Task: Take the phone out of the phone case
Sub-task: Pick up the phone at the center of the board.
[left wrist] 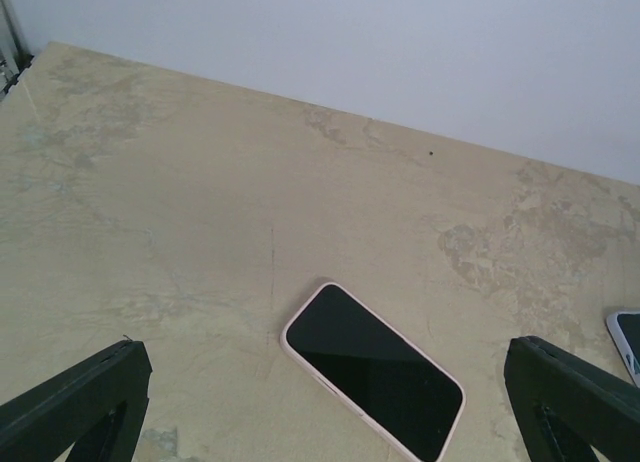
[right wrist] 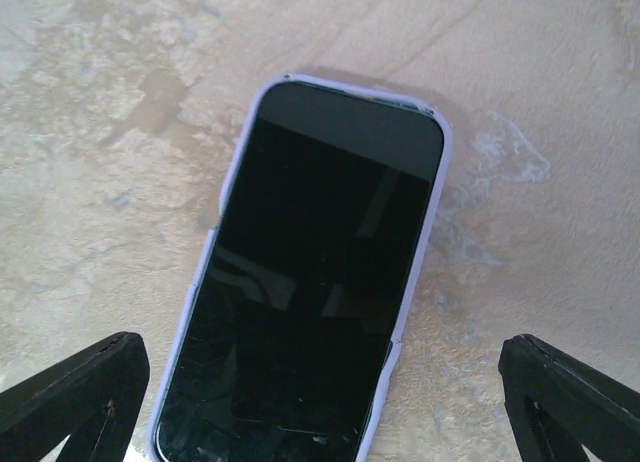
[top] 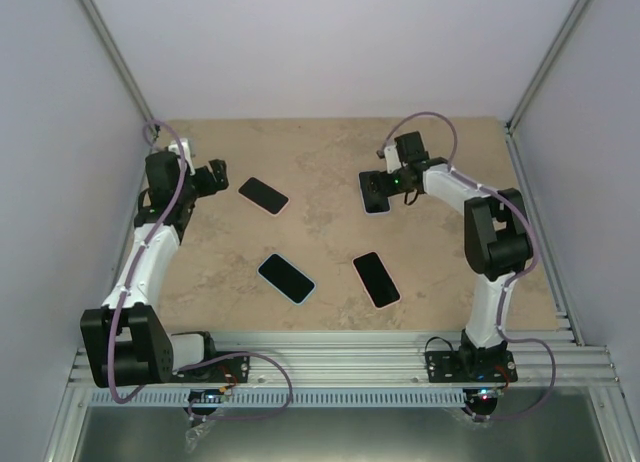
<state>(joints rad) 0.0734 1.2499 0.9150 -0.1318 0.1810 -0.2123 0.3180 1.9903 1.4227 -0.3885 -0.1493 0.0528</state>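
A phone in a lavender case (right wrist: 320, 272) lies face up on the table, and my right gripper (right wrist: 322, 382) hangs open just above it, one finger on each side of its long edges, touching nothing. From above, that phone (top: 376, 194) shows partly under the right gripper (top: 378, 182). A phone in a pink case (left wrist: 372, 370) lies flat ahead of my left gripper (left wrist: 328, 402), which is open and empty. In the top view the left gripper (top: 217, 176) is just left of that pink-cased phone (top: 263, 195).
Two more cased phones lie nearer the arms: a light blue one (top: 286, 278) and a pink one (top: 376, 279). White walls close the table at the back and sides. A metal rail (top: 340, 357) runs along the near edge.
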